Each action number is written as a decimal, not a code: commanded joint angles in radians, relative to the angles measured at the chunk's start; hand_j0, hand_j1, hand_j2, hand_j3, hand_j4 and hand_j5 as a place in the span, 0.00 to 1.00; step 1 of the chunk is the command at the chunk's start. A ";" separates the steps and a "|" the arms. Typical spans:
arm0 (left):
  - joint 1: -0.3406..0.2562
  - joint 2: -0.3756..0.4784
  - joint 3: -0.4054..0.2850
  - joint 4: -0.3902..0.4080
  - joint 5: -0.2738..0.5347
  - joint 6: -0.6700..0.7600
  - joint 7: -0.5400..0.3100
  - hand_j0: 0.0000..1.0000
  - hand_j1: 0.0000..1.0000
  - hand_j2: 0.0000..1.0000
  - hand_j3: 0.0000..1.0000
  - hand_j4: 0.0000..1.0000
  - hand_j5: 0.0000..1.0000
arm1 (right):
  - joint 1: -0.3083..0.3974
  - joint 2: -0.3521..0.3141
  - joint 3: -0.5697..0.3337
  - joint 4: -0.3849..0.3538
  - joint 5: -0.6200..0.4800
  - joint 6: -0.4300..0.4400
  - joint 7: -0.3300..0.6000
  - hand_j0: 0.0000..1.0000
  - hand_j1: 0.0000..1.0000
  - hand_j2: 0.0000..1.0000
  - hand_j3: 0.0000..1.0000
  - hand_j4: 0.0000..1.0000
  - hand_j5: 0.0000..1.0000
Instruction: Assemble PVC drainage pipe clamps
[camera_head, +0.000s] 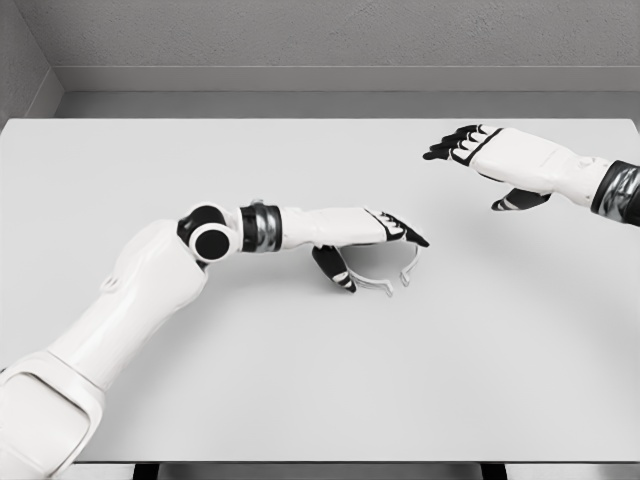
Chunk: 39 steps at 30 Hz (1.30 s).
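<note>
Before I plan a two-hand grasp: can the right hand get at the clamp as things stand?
Probably yes. The right hand hovers open, apart from the clamp, with bare table between them. But the left hand already covers the clamp's top, so only its right end looks free.

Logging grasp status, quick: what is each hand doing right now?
Left hand: over the white curved plastic pipe clamp; whether it grips it cannot be told.
Right hand: open, holding nothing.

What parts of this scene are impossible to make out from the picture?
- Head view: the white clamp is partly covered by the left hand, so whether it is gripped is unclear.
- Right hand: its arm is cut off by the right edge.
- Table: legs are cropped at the bottom.
</note>
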<state>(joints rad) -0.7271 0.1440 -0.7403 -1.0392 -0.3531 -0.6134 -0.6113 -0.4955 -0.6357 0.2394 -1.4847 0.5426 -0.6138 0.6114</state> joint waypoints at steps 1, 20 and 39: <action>0.000 -0.007 0.001 0.011 0.005 0.003 0.000 1.00 1.00 1.00 1.00 1.00 1.00 | 0.000 -0.001 -0.002 0.000 -0.006 0.003 -0.001 1.00 1.00 1.00 1.00 1.00 1.00; -0.006 -0.030 0.002 0.031 -0.009 0.003 0.000 1.00 1.00 1.00 1.00 1.00 1.00 | 0.000 -0.001 0.000 0.000 -0.006 0.003 -0.001 1.00 1.00 1.00 1.00 1.00 1.00; -0.028 -0.066 0.007 0.108 -0.024 0.003 0.000 1.00 1.00 1.00 1.00 1.00 1.00 | 0.002 -0.004 -0.002 -0.002 -0.006 0.003 -0.001 1.00 1.00 1.00 1.00 1.00 1.00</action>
<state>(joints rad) -0.7547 0.0813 -0.7346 -0.9396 -0.3814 -0.6123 -0.6115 -0.4939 -0.6379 0.2386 -1.4862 0.5426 -0.6138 0.6114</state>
